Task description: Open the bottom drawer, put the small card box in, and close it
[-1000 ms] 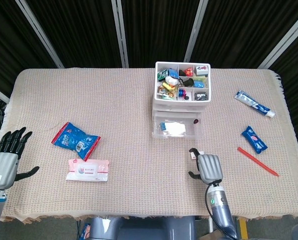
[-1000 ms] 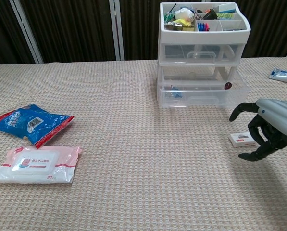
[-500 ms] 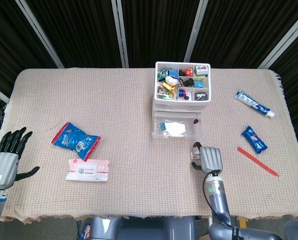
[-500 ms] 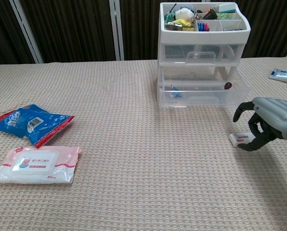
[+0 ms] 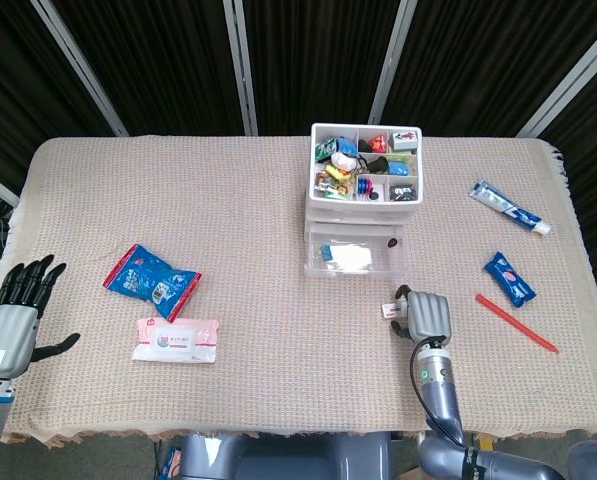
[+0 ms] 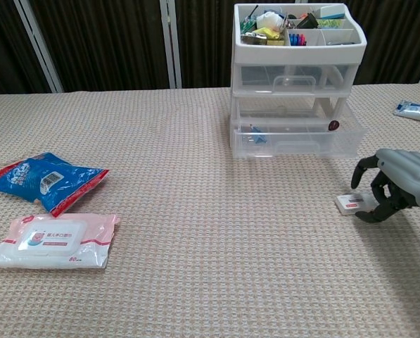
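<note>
**Mia:** The grey right hand (image 6: 392,189) has slid a bit to the right since a moment ago. Its dark fingers (image 6: 373,209) curl over the edge of the small white card box (image 6: 351,203).

**Ben:** Is it holding the box?

**Mia:** I cannot tell. The box lies flat on the cloth, just in front of the clear plastic bottom drawer (image 6: 297,134).

**Ben:** That drawer is pulled out already! So the box goes in next, then it gets shut.

**Mia:** The left hand (image 5: 10,318) waits far off, fingers spread, holding nothing.

**Ben:** The tan woven tablecloth (image 5: 238,200) covers the table. Black curtains (image 5: 168,60) hang behind.
</note>
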Robot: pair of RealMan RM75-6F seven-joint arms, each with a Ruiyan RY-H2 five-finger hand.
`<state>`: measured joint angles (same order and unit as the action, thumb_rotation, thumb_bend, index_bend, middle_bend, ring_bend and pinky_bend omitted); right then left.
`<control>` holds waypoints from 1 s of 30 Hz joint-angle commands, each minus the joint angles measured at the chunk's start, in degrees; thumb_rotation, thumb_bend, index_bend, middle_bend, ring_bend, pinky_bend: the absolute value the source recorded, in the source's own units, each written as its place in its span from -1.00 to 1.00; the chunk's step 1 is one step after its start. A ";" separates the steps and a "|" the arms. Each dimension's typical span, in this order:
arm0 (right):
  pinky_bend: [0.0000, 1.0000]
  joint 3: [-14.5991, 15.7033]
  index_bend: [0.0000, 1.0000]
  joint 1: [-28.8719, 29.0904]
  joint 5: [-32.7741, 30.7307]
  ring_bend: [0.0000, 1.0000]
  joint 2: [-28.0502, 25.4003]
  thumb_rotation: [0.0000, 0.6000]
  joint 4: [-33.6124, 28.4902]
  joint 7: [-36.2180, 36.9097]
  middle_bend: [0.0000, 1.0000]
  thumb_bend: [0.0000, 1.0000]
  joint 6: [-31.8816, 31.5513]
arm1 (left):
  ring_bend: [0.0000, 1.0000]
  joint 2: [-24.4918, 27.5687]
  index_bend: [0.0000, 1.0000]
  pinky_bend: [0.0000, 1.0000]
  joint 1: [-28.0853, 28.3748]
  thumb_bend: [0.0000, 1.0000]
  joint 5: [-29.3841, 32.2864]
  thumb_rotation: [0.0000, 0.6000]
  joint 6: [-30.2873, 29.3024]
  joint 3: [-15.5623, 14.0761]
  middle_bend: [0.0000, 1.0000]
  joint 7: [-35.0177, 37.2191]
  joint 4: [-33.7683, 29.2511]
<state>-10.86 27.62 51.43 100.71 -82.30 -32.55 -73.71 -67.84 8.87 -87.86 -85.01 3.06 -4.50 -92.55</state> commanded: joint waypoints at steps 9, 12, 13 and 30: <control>0.30 -0.44 -0.19 -0.33 -1.21 0.58 0.81 1.00 1.33 -0.06 0.57 -0.57 1.21 | -1.00 -0.01 -0.85 -1.00 0.04 -0.80 0.14 1.00 0.12 0.04 -1.00 -0.08 -0.05; 0.30 -0.53 -0.15 -0.36 -1.32 0.58 1.13 1.00 1.70 -0.18 0.57 -0.54 1.38 | -1.00 -0.03 -0.85 -1.00 0.05 -0.80 0.11 1.00 0.12 0.03 -1.00 -0.07 -0.08; 0.30 -0.60 -0.12 -0.38 -1.42 0.58 1.22 1.00 1.75 -0.19 0.57 -0.53 1.43 | -1.00 -0.03 -0.85 -1.00 0.04 -0.80 0.13 1.00 0.11 0.03 -1.00 -0.06 -0.08; 0.30 0.31 0.23 -3.73 4.41 0.58 -2.50 1.00 -6.82 3.64 0.57 -0.52 -3.16 | -1.00 -0.05 -0.85 -1.00 0.04 -0.80 -0.07 1.00 0.02 -0.02 -1.00 0.08 -0.03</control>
<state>-10.83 24.81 54.30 99.53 -86.86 -30.04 -75.56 -67.89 8.92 -87.93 -84.98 3.04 -4.43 -92.58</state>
